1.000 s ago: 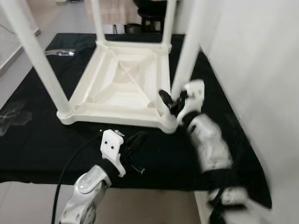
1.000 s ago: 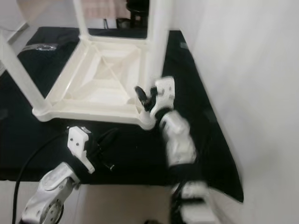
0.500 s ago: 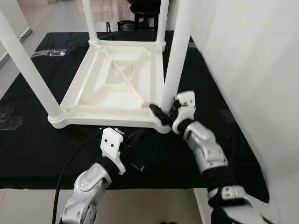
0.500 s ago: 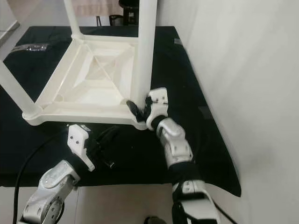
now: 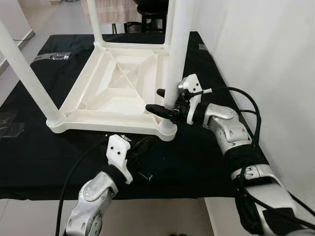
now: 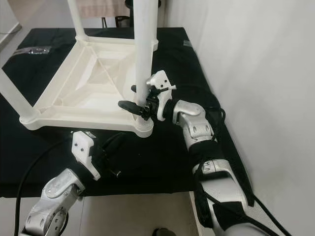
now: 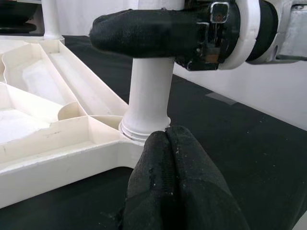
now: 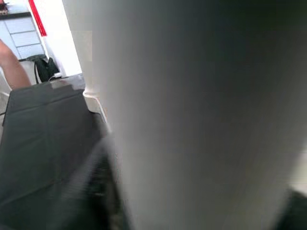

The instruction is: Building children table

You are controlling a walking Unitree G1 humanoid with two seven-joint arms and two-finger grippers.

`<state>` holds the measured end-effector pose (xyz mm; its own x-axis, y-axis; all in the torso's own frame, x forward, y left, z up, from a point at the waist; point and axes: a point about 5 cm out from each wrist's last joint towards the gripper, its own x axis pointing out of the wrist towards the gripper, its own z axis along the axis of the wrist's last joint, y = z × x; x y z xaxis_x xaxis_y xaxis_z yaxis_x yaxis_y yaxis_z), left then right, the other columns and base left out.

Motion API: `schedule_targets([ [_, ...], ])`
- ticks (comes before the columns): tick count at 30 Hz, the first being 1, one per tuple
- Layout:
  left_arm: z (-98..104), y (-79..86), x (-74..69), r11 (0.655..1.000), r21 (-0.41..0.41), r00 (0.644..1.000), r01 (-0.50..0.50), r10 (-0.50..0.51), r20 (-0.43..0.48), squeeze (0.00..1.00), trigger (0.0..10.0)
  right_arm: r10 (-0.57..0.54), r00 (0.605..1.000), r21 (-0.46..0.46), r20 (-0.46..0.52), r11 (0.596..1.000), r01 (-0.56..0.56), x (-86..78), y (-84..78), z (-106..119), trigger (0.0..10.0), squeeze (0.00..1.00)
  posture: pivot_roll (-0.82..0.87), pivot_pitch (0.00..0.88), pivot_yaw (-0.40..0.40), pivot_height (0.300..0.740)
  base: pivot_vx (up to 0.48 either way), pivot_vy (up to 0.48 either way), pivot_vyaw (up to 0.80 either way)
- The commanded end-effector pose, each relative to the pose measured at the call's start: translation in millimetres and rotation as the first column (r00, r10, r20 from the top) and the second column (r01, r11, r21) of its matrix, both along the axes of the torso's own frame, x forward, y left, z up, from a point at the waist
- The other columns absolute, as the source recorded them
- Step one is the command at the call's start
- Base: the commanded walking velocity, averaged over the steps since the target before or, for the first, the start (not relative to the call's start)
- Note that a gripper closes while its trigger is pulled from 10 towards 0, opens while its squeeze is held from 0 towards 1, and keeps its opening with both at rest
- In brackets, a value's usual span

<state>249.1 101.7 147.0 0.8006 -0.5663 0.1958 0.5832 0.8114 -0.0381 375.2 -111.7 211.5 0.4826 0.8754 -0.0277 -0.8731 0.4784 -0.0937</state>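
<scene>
A white plastic children's table lies upside down on a black cloth, its legs pointing up. My right gripper reaches in from the right and is shut on the near-right leg, just above its socket. One black finger lies in front of the leg and the other behind it. In the right wrist view the leg is very close. My left gripper rests shut on the cloth in front of that corner, holding nothing. Its fingertips point at the leg's base.
A white wall runs close along the right side. Clear plastic bags lie on the cloth at the left and far left. A dark stool stands behind the table. The cloth's front edge meets bare floor.
My right gripper has moved up from the corner socket and closed around the leg, with its arm swung out to the right. The camera shifted slightly. The left gripper has stayed put.
</scene>
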Motion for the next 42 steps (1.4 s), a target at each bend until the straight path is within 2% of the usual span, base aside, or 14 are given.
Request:
schedule_targets([
  [1, -4.9, 1.4, -0.5, 1.000, 0.015, 1.000, -0.007, 0.007, -0.019, 0.00, 10.0, 0.043, 0.999, -0.004, -0.017, 0.999, -0.043, 0.1, 5.2, -1.7, 0.0, 0.00, 0.04, 0.127, -0.038, 0.740, 0.000, 0.000, 0.00],
  [12, -4.3, 0.9, -1.7, 1.000, 0.015, 1.000, -0.006, 0.006, -0.020, 0.00, 10.0, -0.012, 0.999, -0.021, -0.035, 1.000, 0.011, 6.1, -1.3, -6.7, 0.0, 0.00, 0.05, 0.132, -0.037, 0.740, 0.000, 0.000, 0.00],
  [16, -3.7, 0.6, -2.1, 1.000, 0.013, 1.000, -0.007, 0.007, -0.018, 0.00, 10.0, -0.181, 0.980, -0.058, -0.084, 0.983, 0.177, 2.4, -20.3, -33.1, 0.0, 0.00, 0.05, 0.135, -0.040, 0.740, 0.000, 0.000, 0.00],
  [17, -3.6, 1.1, -2.2, 1.000, 0.013, 1.000, -0.007, 0.008, -0.018, 0.00, 10.0, -0.293, 0.948, -0.105, -0.121, 0.954, 0.281, -0.7, -24.4, -49.6, 0.0, 0.00, 0.04, 0.139, -0.042, 0.740, 0.000, 0.000, 0.00],
  [18, -3.2, 1.9, -2.3, 1.000, 0.013, 1.000, -0.008, 0.008, -0.017, 0.00, 10.0, -0.514, 0.849, -0.148, -0.123, 0.855, 0.496, -1.0, -31.2, -64.8, 0.0, 0.00, 0.03, 0.144, -0.040, 0.740, 0.000, 0.000, 0.00],
  [19, -3.2, 1.9, -2.3, 1.000, 0.013, 1.000, -0.008, 0.008, -0.017, 0.00, 10.0, -0.514, 0.849, -0.148, -0.123, 0.855, 0.496, -1.0, -31.2, -64.8, 0.0, 0.00, 0.03, 0.144, -0.040, 0.740, 0.000, 0.000, 0.00],
  [20, -2.5, 2.7, -2.3, 1.000, 0.014, 1.000, -0.007, 0.008, -0.016, 0.00, 10.0, -0.662, 0.693, -0.111, -0.286, 0.741, 0.662, -30.1, -16.3, -94.5, 0.0, 0.00, 0.04, 0.153, -0.035, 0.740, 0.000, 0.000, 0.00],
  [22, -2.3, 2.9, -2.2, 1.000, 0.014, 1.000, -0.007, 0.008, -0.016, 0.00, 10.0, -0.670, 0.662, -0.094, -0.335, 0.723, 0.684, -38.6, -12.9, -98.9, 0.0, 0.00, 0.04, 0.153, -0.035, 0.740, 0.000, 0.000, 0.00],
  [31, -3.5, 2.1, -0.8, 1.000, 0.014, 1.000, -0.006, 0.006, -0.020, 0.00, 10.0, -0.624, 0.751, -0.097, -0.215, 0.779, 0.620, -28.2, 8.3, -78.8, 0.0, 0.00, 0.02, 0.143, -0.021, 0.740, 0.000, 0.000, 0.00],
  [32, -3.8, 2.1, -0.7, 1.000, 0.015, 1.000, -0.008, 0.008, -0.020, 0.00, 10.0, -0.621, 0.759, -0.093, -0.197, 0.782, 0.616, -23.9, 11.6, -74.2, 4.2, 0.00, 0.02, 0.140, -0.022, 0.740, 0.000, 0.000, 0.00],
  [33, -3.9, 2.1, -0.6, 1.000, 0.015, 1.000, -0.009, 0.009, -0.020, 0.00, 10.0, -0.615, 0.766, -0.083, -0.189, 0.787, 0.611, -20.8, 13.9, -70.1, 10.0, 0.00, 0.02, 0.140, -0.022, 0.740, 0.000, 0.000, 0.00],
  [34, -3.9, 2.1, -0.6, 1.000, 0.015, 1.000, -0.009, 0.009, -0.020, 0.00, 10.0, -0.615, 0.766, -0.083, -0.189, 0.787, 0.611, -20.8, 13.9, -70.1, 10.0, 0.00, 0.02, 0.140, -0.022, 0.740, 0.000, 0.000, 0.00],
  [35, -4.2, 2.2, -0.6, 1.000, 0.015, 1.000, -0.010, 0.010, -0.021, 0.00, 10.0, -0.593, 0.782, -0.046, -0.191, 0.801, 0.596, -20.8, 18.5, -62.3, 10.0, 1.00, 0.03, 0.136, -0.022, 0.740, 0.000, 0.000, 0.00],
  [42, -5.3, 1.9, -0.8, 1.000, 0.013, 1.000, -0.005, 0.006, -0.026, 0.00, 10.0, -0.489, 0.862, 0.086, -0.133, 0.861, 0.501, -16.8, 23.2, -28.2, 10.0, 1.00, 0.02, 0.130, -0.021, 0.740, 0.000, 0.000, 0.00],
])
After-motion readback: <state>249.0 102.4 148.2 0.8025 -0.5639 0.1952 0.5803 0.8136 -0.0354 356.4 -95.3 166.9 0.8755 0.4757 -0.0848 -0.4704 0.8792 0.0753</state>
